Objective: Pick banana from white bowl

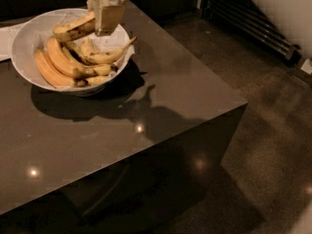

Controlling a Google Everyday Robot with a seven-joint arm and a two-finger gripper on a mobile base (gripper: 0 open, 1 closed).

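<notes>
A dark, glossy table point(161, 96) filled most of the view, its corner pointing toward the lower right, with small glints of light on its top. To the right of it lay a brown floor point(273, 130), and at the far upper right a slatted grille point(253, 23) ran along the edge of the floor.

The white bowl point(22, 38) stood near the table's far left part and cast a broad shadow on the tabletop in front of it. A white sheet point(5, 38) lay beside the bowl at the left edge of the view.

The gripper point(99, 23) hung over the bowl's far side, reaching down from the top of the view. It pinched the right end of the banana point(73, 29) between its tan pads. The banana was over the bowl, held nearly level and above the other fruit, its speckled left end pointing to the left.

Below it, two orange-tinted bananas point(58, 62) lay along the bowl's left inner wall. A smaller curved yellow banana point(105, 56) rested toward the right, its long stem reaching up over the rim.
</notes>
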